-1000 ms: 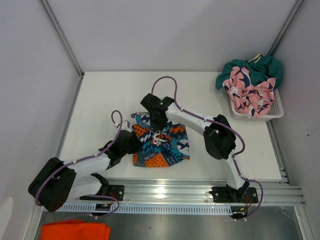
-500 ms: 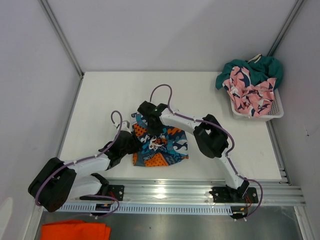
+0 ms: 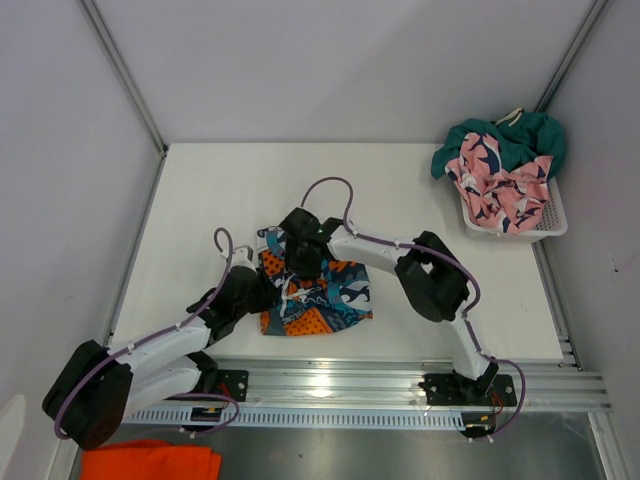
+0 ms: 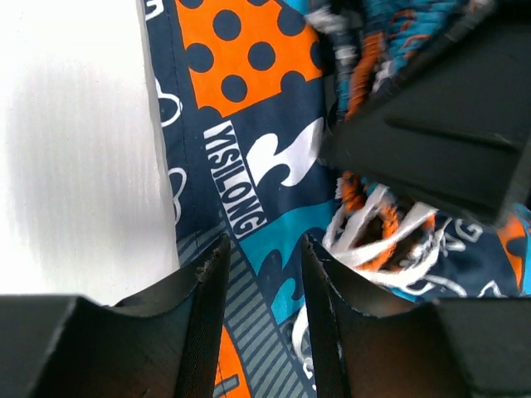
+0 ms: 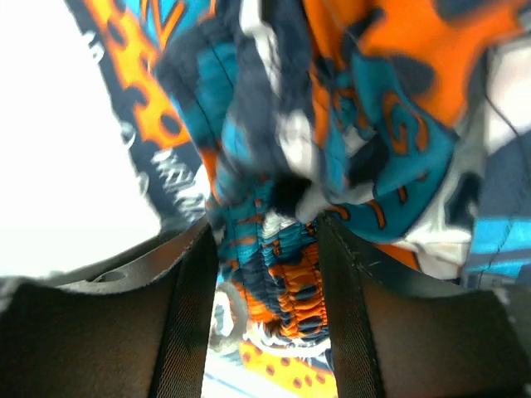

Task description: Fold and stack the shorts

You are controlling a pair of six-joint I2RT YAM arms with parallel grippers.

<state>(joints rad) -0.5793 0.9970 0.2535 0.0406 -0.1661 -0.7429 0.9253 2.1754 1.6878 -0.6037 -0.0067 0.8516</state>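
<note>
Though the top view hides their tips, left fingers (image 4: 212, 269) and right fingers (image 5: 197, 278) apart, slack, over the graphic shorts (image 4: 249, 170).

White table (image 3: 200, 190), pale grey walls (image 3: 350, 60) — metal corner posts (image 3: 125, 75), aluminium rail (image 3: 340, 378) along near edge

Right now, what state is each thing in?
print shorts, bunched on the table
pink shark shorts, crumpled in basket
teal shorts, heaped, draped over basket rim
basket, upright, holding both
left gripper, open over print shorts' edge
right gripper, open, bunched fabric between jaws
orange cloth, off the table, partly out of view
</note>
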